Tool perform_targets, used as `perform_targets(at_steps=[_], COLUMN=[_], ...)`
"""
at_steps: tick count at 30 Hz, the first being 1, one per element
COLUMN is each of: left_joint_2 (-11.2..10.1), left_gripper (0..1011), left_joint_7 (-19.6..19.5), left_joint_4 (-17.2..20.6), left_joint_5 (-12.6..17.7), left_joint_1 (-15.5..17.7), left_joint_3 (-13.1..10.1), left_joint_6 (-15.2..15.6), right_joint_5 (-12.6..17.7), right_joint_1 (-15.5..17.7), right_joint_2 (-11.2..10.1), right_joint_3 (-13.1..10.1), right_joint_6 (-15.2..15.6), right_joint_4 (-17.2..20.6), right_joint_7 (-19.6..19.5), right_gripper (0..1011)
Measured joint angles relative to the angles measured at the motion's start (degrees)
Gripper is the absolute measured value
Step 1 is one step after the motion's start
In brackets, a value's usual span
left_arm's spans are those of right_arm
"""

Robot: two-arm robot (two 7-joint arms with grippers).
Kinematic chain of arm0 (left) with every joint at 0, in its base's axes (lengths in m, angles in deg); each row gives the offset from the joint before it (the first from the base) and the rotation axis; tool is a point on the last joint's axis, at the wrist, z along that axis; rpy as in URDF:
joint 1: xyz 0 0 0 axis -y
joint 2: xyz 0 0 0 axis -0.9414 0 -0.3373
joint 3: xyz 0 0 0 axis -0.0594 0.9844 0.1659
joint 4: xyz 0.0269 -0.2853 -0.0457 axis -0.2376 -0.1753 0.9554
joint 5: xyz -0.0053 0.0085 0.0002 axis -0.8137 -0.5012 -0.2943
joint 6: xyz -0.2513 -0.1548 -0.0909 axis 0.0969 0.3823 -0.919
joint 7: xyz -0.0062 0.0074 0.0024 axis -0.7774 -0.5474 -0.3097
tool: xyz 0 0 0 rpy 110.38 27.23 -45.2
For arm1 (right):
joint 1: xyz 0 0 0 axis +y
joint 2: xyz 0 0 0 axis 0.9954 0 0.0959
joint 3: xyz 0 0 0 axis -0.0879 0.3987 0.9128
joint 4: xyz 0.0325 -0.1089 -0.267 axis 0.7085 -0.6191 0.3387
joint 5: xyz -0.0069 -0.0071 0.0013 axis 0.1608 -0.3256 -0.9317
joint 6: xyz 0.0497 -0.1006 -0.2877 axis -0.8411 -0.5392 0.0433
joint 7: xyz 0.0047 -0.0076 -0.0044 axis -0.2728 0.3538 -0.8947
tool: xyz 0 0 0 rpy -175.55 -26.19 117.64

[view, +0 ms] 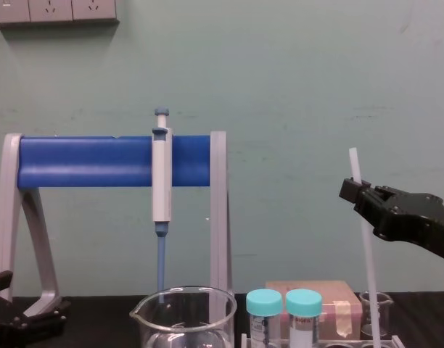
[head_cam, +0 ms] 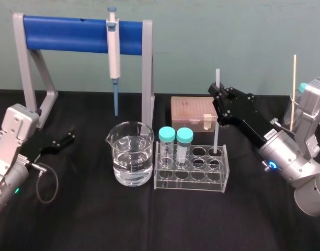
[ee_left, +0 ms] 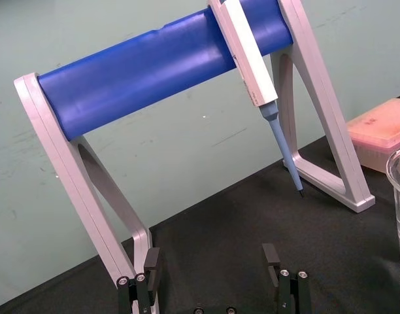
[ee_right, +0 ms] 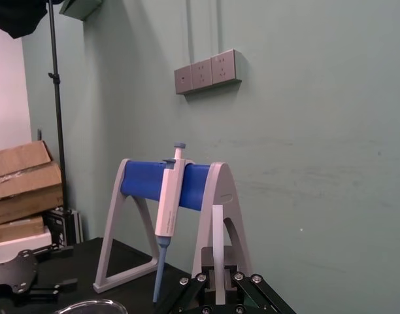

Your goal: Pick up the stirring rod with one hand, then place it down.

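The stirring rod (head_cam: 216, 138) stands near upright, its lower end in a far-corner hole of the tube rack (head_cam: 189, 185), at 3 o'clock of the beaker (head_cam: 131, 157). The right gripper (head_cam: 218, 99) has its jaws closed on the rod's upper part, so the grasp seems made and setting the rod down in the rack comes next. The left gripper (head_cam: 66, 138) idles at 9 o'clock, jaws wide, empty.

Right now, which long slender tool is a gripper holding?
The white stirring rod, clamped upright in the right gripper over the tube rack; the blue-tipped pipette hangs on its stand, near the open left gripper.
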Motion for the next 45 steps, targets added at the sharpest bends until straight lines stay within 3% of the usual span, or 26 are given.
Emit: perform_targets(at_steps=[18,45], left_joint_2=[0.0,0.0], left_gripper=[1000,1001], left_joint_7=[0.0,0.0], left_joint_4=[0.0,0.0], left_joint_5=[0.0,0.0], left_joint_1=[0.0,0.0], left_joint_3=[0.0,0.0], left_joint_6=[0.0,0.0], right_joint_5=[-2.2,-4.9], right_joint_1=[-0.9,0.4], right_joint_2=[2.0,2.4], right_joint_3=[0.0,0.2], right_joint_6=[-1.8,0.1], right_joint_4=[-4.6,-6.0], right_joint_7=[0.0,-2.0], right_gripper=[72,72])
